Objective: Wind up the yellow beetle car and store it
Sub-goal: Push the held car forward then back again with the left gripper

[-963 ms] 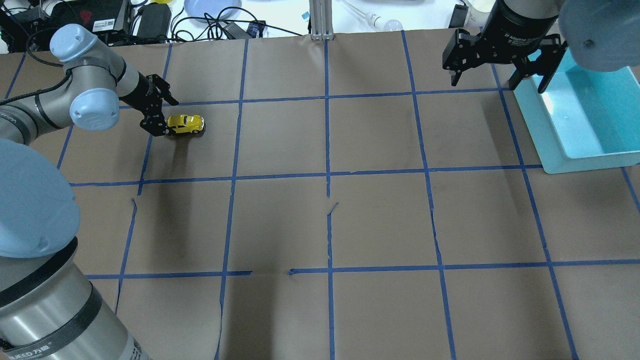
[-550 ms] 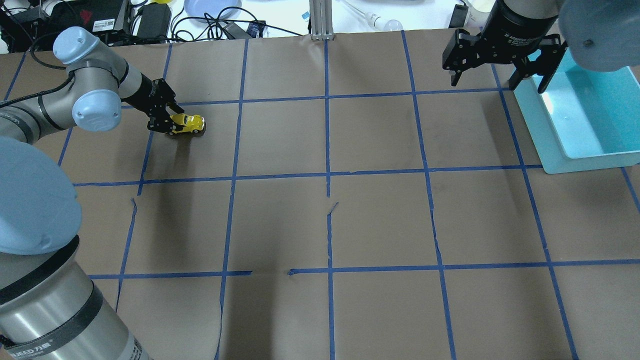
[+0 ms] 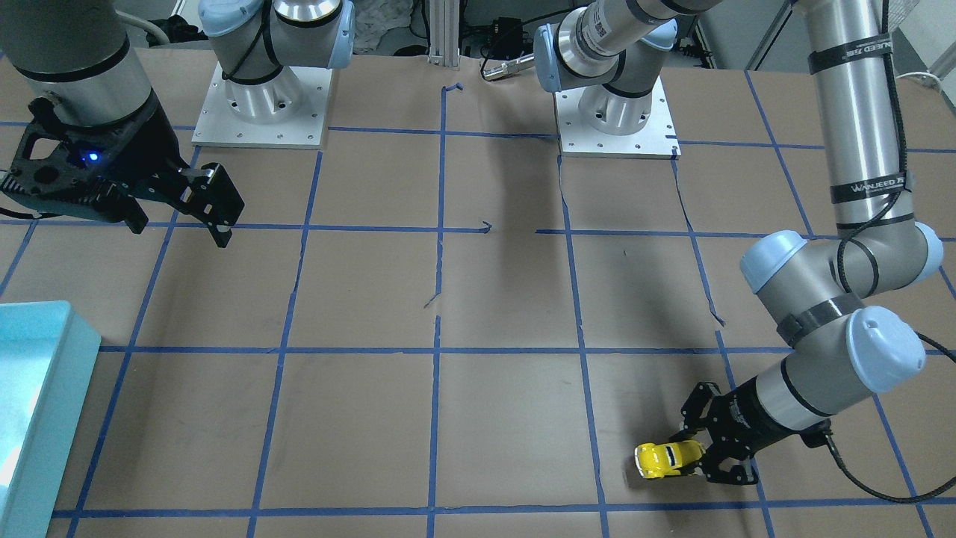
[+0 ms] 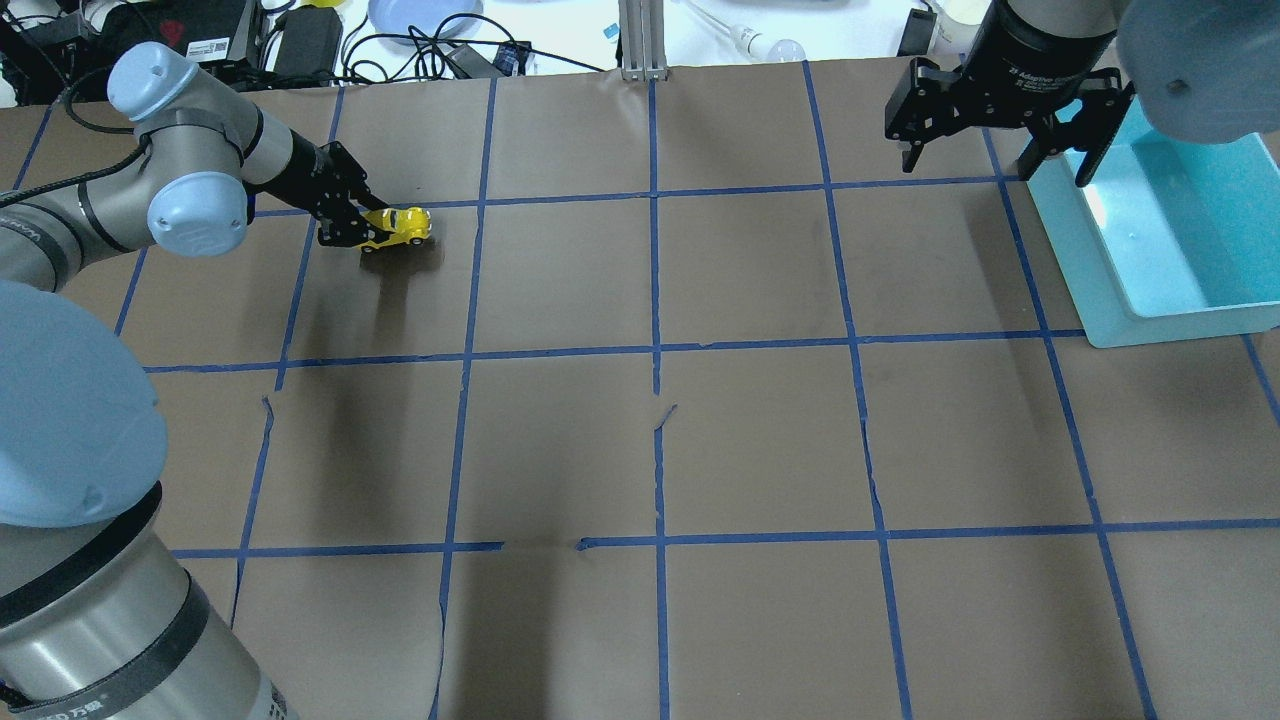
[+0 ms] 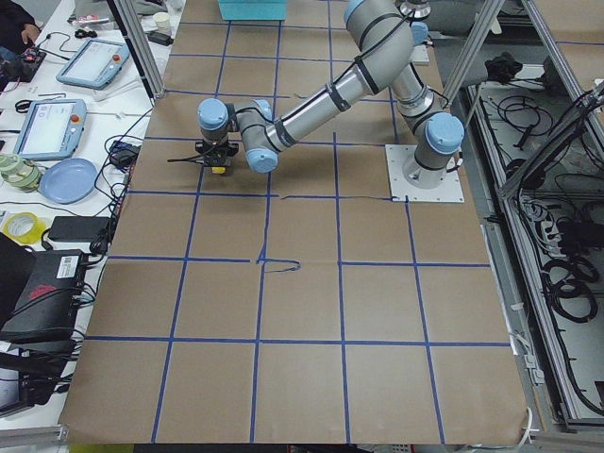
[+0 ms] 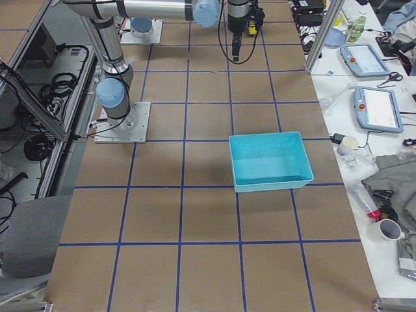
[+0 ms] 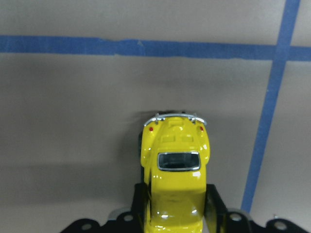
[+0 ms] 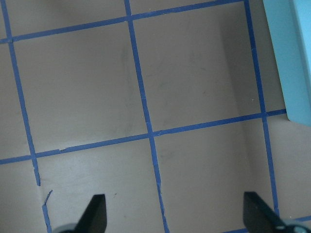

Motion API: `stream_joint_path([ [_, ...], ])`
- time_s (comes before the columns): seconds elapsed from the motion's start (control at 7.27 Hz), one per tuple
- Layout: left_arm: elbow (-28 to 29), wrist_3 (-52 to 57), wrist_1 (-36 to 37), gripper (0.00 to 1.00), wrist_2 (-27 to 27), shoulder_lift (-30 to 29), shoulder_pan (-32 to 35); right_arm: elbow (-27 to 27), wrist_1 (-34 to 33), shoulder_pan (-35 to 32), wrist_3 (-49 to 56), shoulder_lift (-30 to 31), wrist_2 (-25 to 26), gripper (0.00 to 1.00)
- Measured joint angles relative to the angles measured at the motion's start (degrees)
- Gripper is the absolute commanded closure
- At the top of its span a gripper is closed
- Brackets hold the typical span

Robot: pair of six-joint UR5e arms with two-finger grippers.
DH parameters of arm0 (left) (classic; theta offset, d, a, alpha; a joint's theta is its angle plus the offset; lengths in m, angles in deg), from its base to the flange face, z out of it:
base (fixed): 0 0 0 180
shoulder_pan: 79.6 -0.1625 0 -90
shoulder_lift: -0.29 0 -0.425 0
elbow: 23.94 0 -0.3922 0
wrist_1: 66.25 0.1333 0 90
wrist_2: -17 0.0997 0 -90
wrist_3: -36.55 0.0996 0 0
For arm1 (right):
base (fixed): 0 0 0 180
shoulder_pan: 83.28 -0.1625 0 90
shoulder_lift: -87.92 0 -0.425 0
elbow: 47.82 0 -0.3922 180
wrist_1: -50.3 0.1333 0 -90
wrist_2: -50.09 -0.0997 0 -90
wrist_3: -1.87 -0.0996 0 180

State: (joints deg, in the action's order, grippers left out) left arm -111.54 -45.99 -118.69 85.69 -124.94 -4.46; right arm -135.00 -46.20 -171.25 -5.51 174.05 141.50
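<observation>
The winding step is judged to be in hand: the yellow beetle car [image 4: 398, 228] is gripped by the left gripper [image 4: 362, 228], whose jaws are closed on the car's two flanks. Nothing has been stored yet.

In the left wrist view the black fingers [image 7: 212, 196] are seen pressed against both sides of the nearer half of the car. The end with the chrome bumper and two small red lights points away from the gripper. The car is held low over the brown-papered table [image 4: 760, 430], in a square on the robot's left and far side, just beside a blue tape line. Whether its wheels are touching the paper cannot be told for certain.

The right gripper [image 4: 995, 150] is held spread wide with nothing in it, above the table just beside the teal bin [image 4: 1180, 325]. The bin is well apart from the car, at the opposite end of the table.

For winding, the wheels would probably have to be pressed onto the paper and the car dragged along its own length, with the grip kept firm so that the glossy body is not squeezed out. After that, a long carry or a hand-over towards the bin would be called for.
</observation>
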Motion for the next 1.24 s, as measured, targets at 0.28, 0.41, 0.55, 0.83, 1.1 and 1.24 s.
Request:
stream_joint_path([
  [0.28,-0.14,-3.75,0.05,1.00,-2.05,0.21,4.80,0.00,0.00,0.00,0.00,0.00,0.00,0.00],
  [0.41,-0.43,-3.27,0.02,1.00,-2.55,0.06,5.95,0.00,0.00,0.00,0.00,0.01,0.00,0.00],
  [0.55,-0.68,-1.87,-0.07,1.00,-2.93,-0.23,6.40,0.00,0.00,0.00,0.00,0.03,0.00,0.00],
  [0.83,-0.83,1.16,-0.18,1.00,-2.77,-0.87,6.55,0.00,0.00,0.00,0.00,0.04,0.00,0.00],
  [1.1,-0.62,3.90,-0.26,1.00,-0.74,-1.31,6.23,0.00,0.00,0.00,0.00,0.03,0.00,0.00],
  [1.24,-0.71,5.60,-0.27,1.00,0.17,-1.40,5.90,0.00,0.00,0.00,0.00,0.03,0.00,0.00],
])
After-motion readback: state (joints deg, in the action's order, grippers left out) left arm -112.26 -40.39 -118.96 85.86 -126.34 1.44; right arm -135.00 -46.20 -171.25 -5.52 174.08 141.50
